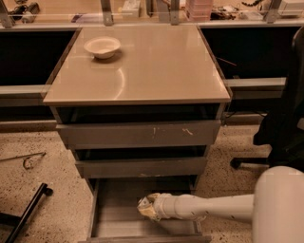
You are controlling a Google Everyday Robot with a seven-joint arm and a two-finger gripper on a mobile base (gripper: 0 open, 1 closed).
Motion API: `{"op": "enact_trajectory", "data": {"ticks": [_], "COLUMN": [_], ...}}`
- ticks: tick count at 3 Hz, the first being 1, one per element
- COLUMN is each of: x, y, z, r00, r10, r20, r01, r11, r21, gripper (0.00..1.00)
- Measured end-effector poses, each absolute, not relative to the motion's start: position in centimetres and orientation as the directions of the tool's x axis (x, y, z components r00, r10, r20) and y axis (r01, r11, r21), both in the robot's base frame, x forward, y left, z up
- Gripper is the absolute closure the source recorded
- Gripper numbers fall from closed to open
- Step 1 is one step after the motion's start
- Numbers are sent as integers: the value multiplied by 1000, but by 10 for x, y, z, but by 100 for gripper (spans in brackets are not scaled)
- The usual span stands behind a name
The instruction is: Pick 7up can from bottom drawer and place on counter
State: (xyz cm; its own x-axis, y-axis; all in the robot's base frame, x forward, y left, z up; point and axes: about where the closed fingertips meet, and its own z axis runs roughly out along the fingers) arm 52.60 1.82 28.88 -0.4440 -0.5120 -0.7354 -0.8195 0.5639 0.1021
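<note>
- Speckled floor (47, 199), cluttered bench (223, 12) behind; grey cabinet (137, 135) under tan counter (156, 66), bowl (102, 46) near its far-left corner.
- Bottom drawer (116, 213) standing open, lowest of three.
- Gripper (150, 207) low inside bottom drawer, entering from the right; clenched or released: cannot tell.
- Can (142, 209) apparently the pale shape at gripper tip, near drawer centre; contact not resolvable.
- Likely light, stiff yet dentable, slick-walled; best taken across the mid-wall with moderate squeeze.
- Open headroom: middle drawer (142, 167) front behind, side walls close by; calls for lifting straight up.
- Broad bare counter at centre and right, well apart from bowl.
</note>
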Motion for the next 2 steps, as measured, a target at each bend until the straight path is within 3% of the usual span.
{"op": "enact_trajectory", "data": {"ticks": [2], "x": [508], "y": [9], "z": [322], "r00": [-424], "r10": [-504], "r20": [-752], "r01": [-799], "r11": [599], "r21": [49], "gripper": [100]}}
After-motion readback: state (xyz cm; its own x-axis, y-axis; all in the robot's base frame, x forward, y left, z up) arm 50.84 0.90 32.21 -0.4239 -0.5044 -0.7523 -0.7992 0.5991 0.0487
